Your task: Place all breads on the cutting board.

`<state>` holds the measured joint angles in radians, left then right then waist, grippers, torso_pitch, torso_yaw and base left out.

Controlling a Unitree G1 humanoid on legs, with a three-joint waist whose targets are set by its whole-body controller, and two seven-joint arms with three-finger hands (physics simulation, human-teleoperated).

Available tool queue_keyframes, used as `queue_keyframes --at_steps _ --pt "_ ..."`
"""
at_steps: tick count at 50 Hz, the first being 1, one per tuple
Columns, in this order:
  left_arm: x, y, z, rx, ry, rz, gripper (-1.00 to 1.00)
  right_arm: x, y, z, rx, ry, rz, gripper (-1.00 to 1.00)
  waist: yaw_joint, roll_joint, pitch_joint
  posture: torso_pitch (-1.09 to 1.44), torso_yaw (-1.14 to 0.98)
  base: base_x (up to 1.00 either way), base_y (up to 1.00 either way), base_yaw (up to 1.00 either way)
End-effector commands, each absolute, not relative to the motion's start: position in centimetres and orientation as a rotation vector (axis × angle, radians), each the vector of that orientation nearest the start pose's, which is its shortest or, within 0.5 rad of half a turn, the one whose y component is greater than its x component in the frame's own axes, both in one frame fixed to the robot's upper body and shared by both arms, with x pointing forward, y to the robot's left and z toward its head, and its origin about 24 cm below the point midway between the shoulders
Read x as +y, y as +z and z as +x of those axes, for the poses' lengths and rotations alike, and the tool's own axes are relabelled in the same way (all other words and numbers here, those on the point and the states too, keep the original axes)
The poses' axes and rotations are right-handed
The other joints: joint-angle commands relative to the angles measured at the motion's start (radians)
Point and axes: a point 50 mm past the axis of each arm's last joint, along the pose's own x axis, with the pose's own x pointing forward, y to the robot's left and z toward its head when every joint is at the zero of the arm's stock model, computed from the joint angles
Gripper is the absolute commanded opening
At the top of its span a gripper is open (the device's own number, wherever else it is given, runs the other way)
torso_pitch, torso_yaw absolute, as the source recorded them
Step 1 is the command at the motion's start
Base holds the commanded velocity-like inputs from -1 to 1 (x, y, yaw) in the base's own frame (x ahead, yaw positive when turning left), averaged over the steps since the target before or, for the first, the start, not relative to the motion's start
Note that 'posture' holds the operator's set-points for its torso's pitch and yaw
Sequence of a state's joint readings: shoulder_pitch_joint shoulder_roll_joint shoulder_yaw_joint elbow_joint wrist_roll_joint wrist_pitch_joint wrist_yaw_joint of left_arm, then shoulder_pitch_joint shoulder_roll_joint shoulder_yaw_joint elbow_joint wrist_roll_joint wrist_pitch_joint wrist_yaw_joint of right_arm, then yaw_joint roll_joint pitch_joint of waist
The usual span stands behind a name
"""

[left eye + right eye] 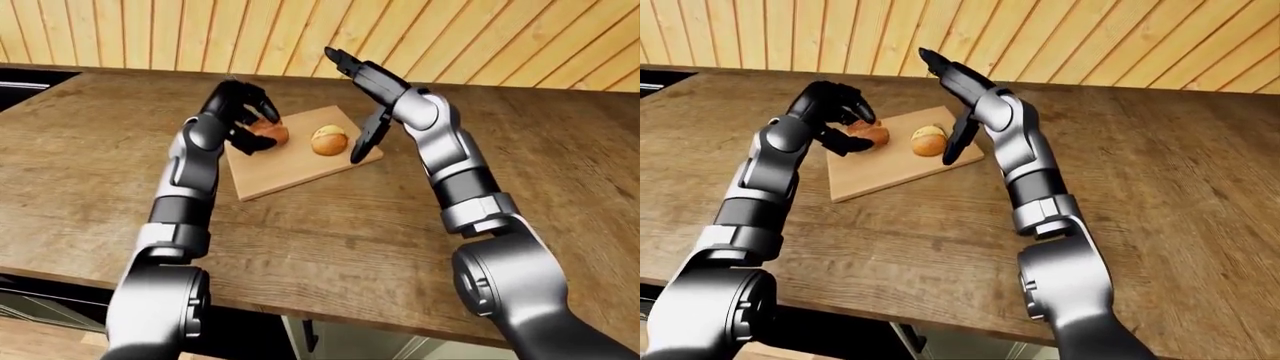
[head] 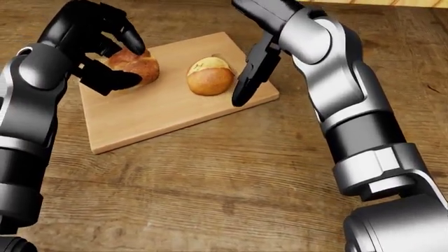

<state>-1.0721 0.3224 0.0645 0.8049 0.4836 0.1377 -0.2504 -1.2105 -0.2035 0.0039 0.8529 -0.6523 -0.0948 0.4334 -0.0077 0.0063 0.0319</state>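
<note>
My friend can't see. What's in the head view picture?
Two bread rolls are on a wooden cutting board: the left hand grips one roll, and the open right hand is beside the other roll.

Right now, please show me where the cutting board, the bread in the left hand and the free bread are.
cutting board [image 2: 150, 118]: head view, bare top surface.
bread in left hand [image 2: 140, 65]: head view, visible crust.
free bread [image 2: 210, 79]: head view, crust middle.

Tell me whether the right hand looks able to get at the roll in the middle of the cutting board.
Probably yes. The right hand hangs open just right of the roll, nothing between them; the left hand grips the other roll apart from it.
</note>
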Motion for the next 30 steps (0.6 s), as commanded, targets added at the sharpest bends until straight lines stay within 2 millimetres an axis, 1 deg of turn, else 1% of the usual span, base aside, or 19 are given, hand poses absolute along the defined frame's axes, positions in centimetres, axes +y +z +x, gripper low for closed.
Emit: queue_keyframes --at_steps 1,6,8,9,12,15,16,17,20,23,25,26,30 --pt "17.5 24.1 41.3 -0.154 -0.059 0.737 -0.43 -9.1 27.4 40.9 -0.369 0.399 -0.976 1.00 0.000 0.003 -0.036 0.00 0.00 0.00 0.00 0.00" --pt "17.5 23.7 41.3 -0.144 -0.068 0.732 -0.35 -9.1 27.2 40.9 -0.367 0.401 -0.974 1.00 0.000 0.003 -0.036 0.00 0.00 0.00 0.00 0.00" --pt "17.4 23.7 41.3 -0.142 -0.072 0.731 -0.24 -9.1 27.2 40.9 -0.366 0.401 -0.974 1.00 0.000 0.003 -0.036 0.00 0.00 0.00 0.00 0.00" --pt "17.4 23.7 41.3 -0.144 -0.074 0.732 -0.13 -9.1 27.2 40.9 -0.366 0.401 -0.974 1.00 0.000 0.003 -0.036 0.00 0.00 0.00 0.00 0.00" --pt "17.3 23.8 41.2 -0.145 -0.077 0.732 -0.07 -9.0 27.2 40.9 -0.365 0.403 -0.974 1.00 0.001 0.003 -0.036 0.00 0.00 0.00 0.00 0.00" --pt "17.4 23.9 41.2 -0.144 -0.077 0.732 0.06 -9.1 27.3 40.9 -0.366 0.402 -0.975 1.00 0.001 0.002 -0.036 0.00 0.00 0.00 0.00 0.00" --pt "17.3 23.8 41.2 -0.144 -0.079 0.732 0.17 -9.1 27.3 40.9 -0.366 0.403 -0.975 1.00 0.001 0.002 -0.035 0.00 0.00 0.00 0.00 0.00" --pt "17.3 23.8 41.2 -0.143 -0.079 0.733 0.17 -9.1 27.3 40.9 -0.366 0.403 -0.975 1.00 0.001 0.002 -0.035 0.00 0.00 0.00 0.00 0.00" --pt "17.3 23.7 41.1 -0.142 -0.082 0.733 0.25 -9.1 27.2 40.9 -0.365 0.403 -0.975 1.00 0.001 0.002 -0.036 0.00 0.00 0.00 0.00 0.00" --pt "17.7 24.1 41.0 -0.146 -0.077 0.730 0.31 -9.5 27.4 40.9 -0.365 0.397 -0.977 1.00 0.002 0.003 -0.036 0.00 0.00 0.00 0.00 0.00" --pt "18.1 24.2 40.8 -0.144 -0.070 0.732 0.47 -9.9 27.9 40.8 -0.366 0.386 -0.971 1.00 0.001 0.003 -0.036 0.00 0.00 0.00 0.00 0.00" --pt "18.2 24.2 40.8 -0.144 -0.067 0.730 0.46 -10.0 28.0 40.7 -0.367 0.383 -0.970 1.00 0.001 0.002 -0.036 0.00 0.00 0.00 0.00 0.00" --pt "19.1 24.7 40.4 -0.153 -0.047 0.710 0.55 -10.7 28.7 40.4 -0.369 0.376 -0.957 1.00 0.002 0.002 -0.034 0.00 0.00 0.00 0.00 0.00"
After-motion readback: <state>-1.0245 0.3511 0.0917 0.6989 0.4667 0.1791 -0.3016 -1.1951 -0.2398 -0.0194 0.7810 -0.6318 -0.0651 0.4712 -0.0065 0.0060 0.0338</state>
